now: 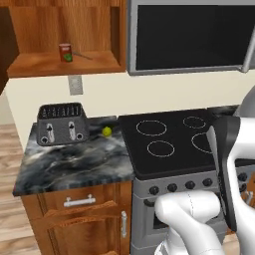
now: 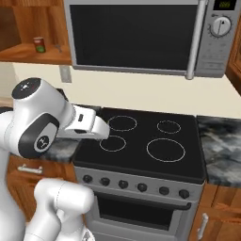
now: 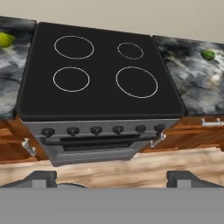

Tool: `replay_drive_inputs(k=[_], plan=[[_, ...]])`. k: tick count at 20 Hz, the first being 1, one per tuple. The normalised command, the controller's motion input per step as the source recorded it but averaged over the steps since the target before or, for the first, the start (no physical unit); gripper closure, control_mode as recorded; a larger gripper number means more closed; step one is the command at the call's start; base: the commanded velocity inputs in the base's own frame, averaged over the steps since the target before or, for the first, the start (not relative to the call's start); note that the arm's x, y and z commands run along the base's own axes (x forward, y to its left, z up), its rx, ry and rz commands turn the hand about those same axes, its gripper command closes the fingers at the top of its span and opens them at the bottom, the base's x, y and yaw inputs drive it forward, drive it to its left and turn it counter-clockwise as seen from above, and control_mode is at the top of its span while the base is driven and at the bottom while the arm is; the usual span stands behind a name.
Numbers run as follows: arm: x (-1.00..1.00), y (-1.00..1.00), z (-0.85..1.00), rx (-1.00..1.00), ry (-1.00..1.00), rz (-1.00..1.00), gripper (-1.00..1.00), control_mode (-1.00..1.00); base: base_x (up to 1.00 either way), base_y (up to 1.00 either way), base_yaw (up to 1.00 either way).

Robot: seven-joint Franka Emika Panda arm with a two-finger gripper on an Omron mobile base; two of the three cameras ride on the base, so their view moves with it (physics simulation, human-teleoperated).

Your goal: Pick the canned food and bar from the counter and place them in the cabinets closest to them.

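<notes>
Canned food (image 1: 65, 52) upright inside the open cabinet (image 1: 60, 63) above the toaster (image 1: 62, 124). Gripper (image 3: 112, 180) — jaws spread wide, holding nothing — faces the stove top (image 3: 96, 74); counter (image 1: 69, 159) alongside.

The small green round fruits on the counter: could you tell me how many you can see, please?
2. One fruit lies left of the stove, near the toaster; the other fruit lies right of it. More may be hidden.

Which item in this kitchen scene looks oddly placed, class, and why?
A small yellow-green fruit lies loose on the counter beside the toaster. A second green one sits alone right of the stove. Nothing looks spilled or damaged.
</notes>
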Motion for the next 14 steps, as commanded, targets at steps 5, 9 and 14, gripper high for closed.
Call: replay_drive_inputs(k=[5, 9, 14], plan=[[0.0, 0.0, 0.0, 0.0, 0.0, 0.0, -1.0, 1.0, -0.18, -0.55, 0.0], [0.0, 0.0, 0.0, 0.0, 0.0, 0.0, -1.0, 1.0, -0.25, -0.56, 0.0], [0.0, 0.0, 0.0, 0.0, 0.0, 0.0, -1.0, 1.0, -0.29, -0.53, 0.0]])
